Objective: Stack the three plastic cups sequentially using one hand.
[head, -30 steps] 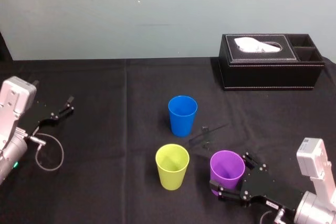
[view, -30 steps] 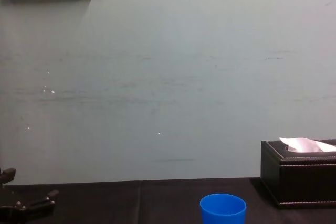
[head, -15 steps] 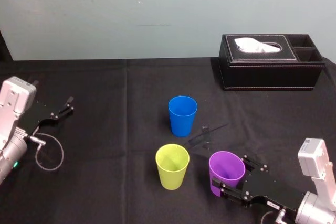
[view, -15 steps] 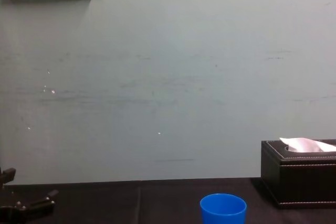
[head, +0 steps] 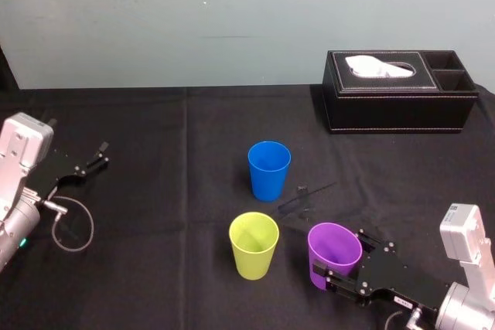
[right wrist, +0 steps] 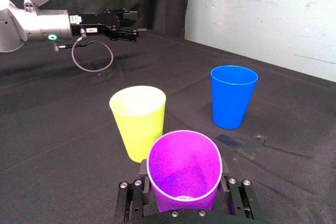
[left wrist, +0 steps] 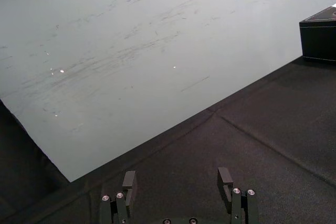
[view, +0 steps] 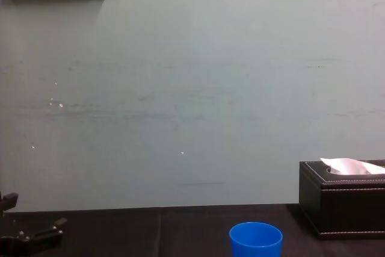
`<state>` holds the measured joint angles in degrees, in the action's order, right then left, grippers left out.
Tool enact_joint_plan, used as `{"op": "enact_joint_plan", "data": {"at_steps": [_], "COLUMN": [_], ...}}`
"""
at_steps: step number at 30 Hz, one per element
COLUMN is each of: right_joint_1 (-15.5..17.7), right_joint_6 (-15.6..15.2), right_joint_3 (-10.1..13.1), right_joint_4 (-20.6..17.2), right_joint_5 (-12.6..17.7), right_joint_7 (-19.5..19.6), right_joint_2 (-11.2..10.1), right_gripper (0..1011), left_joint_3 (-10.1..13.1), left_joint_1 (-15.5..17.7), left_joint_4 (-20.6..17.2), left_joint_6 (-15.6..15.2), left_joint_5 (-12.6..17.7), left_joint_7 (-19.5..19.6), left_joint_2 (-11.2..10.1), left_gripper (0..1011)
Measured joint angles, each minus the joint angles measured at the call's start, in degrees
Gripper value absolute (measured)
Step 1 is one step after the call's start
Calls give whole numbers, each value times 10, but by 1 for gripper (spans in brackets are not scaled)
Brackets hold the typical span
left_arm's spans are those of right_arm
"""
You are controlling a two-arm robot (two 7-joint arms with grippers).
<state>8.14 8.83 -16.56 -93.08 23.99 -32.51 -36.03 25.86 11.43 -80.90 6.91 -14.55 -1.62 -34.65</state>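
Purple cup (head: 335, 246) is clamped in right gripper (head: 344, 259), base hidden by it; blue cup (view: 255, 239) is cropped in chest view; left gripper (head: 97, 156) is parked left, jaws apart.

- We see the blue cup (head: 269, 169) standing upright, mouth open to the top, farthest from us
- The yellow-green cup (head: 254, 246) stands upright nearer to us, slightly left of the blue cup and apart from it
- The purple cup (head: 334, 255) is near the yellow-green cup, to its right, and stands upright
- The right gripper (head: 344, 260), black with a small white label, clasps the purple cup's lower sides
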Motion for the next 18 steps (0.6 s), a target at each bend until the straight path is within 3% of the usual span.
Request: {"op": "enact_joint_plan", "data": {"at_steps": [12,18], "right_joint_1": [1,15], "right_joint_6": [-1,-26], "right_joint_3": [0,4], "right_joint_4": [-2,-31], "right_joint_5": [-1,-5], "right_joint_7": [0,16], "right_joint_2": [0,-7], "right_gripper": [729,729], "left_joint_3": [0,0], "left_joint_1": [0,0], "left_joint_4": [0,0], "left_joint_6": [0,0], "left_joint_5": [0,0], "left_joint_7": [0,0], "left_joint_2": [0,0], "left_gripper": [1011,1011]}}
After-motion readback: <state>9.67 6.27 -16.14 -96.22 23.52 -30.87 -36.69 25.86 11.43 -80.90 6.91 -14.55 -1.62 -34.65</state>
